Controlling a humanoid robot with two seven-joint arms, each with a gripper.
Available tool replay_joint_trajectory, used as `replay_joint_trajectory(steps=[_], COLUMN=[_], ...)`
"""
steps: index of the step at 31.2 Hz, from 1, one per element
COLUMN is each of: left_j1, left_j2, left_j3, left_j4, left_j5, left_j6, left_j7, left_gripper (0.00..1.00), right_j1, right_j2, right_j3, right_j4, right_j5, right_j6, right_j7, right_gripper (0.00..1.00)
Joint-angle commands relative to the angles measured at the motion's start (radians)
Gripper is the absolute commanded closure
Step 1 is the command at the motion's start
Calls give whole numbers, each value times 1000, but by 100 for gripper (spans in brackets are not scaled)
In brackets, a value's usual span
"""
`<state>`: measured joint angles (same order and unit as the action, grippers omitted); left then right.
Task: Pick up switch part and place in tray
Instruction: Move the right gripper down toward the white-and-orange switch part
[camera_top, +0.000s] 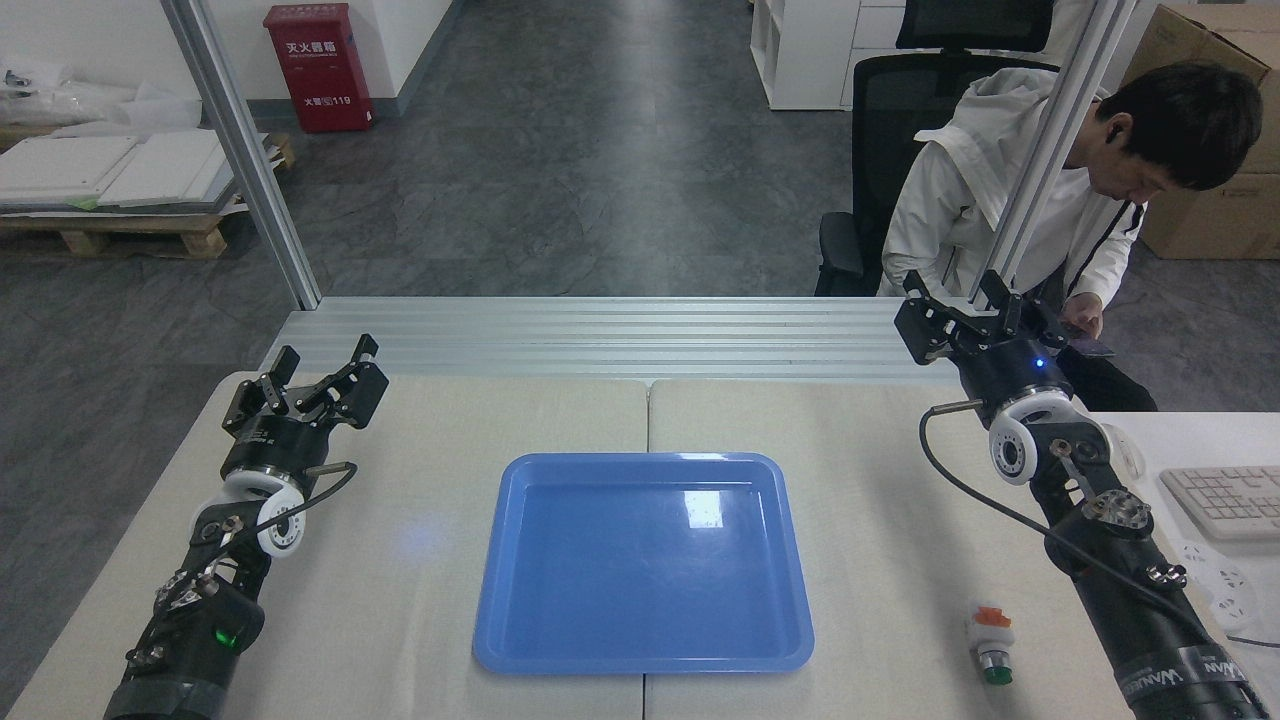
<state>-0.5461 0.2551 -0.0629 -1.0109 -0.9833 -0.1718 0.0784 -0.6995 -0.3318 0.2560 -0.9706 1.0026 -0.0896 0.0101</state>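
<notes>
The switch part lay on the table at the near right, beside the right arm and apart from the empty tray; the task appeared not yet begun. Left pincer and right pincer both hovered open and empty near the far edge. Beyond the pale table, a seated person and grey floor.

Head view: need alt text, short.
An empty blue tray sits mid-table between two raised black robot arms, whose left gripper and right gripper are both open and holding nothing. The switch part lies on the table right of the tray, near the right arm. A seated person is behind the table.
</notes>
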Motion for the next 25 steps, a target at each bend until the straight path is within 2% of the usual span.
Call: replay_joint_trajectory(steps=[1,4,25], left_j1=[0,0,0], left_j2=[1,0,1], left_j3=[0,0,0], left_j4=[2,0,0], left_j5=[-3,0,0], left_j6=[0,0,0], left_j7=[-2,0,0], left_gripper=[0,0,0], right_j1=[-15,-34,-5], right_j2=[-7,-15,-16], right_j3=[0,2,-4], right_j4=[0,1,1], right_j5=[2,4,-1], right_j6=[37,39,28], right_j7=[44,44,51], right_gripper=[6,6,2])
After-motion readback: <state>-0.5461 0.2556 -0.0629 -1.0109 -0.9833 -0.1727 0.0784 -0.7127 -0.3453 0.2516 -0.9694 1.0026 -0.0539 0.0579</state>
